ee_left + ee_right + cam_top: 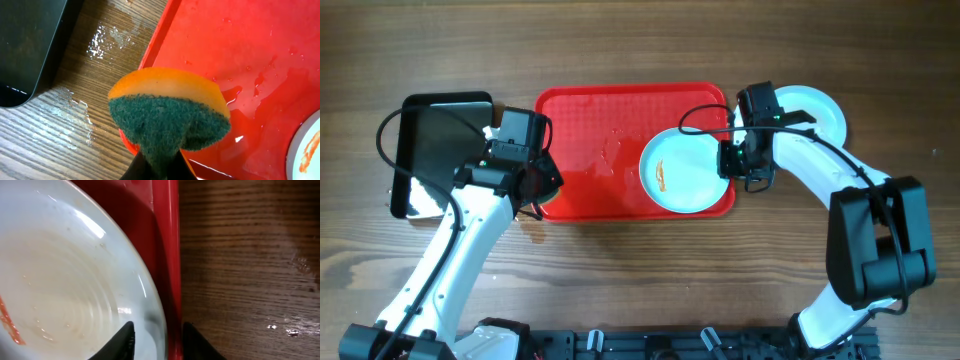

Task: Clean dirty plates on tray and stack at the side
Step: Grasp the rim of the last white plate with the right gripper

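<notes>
A pale blue plate [685, 170] with an orange-brown smear [662, 177] lies at the right end of the red tray [590, 150]. My right gripper [735, 165] straddles its right rim. In the right wrist view one finger rests inside the plate [60, 270] and the other sits outside the tray's rim [172, 255], so the right gripper [159, 340] is part open around plate rim and tray edge together. A second plate [817, 108] lies on the table right of the tray. My left gripper [532, 188] hovers over the tray's left edge, shut on an orange-and-green sponge [170, 110].
A glossy black tray [440, 140] stands left of the red one. Water is pooled on the wood [100, 45] between them, and drops lie on the red tray's floor [250, 85]. The right arm's base [757, 341] rises at the right front.
</notes>
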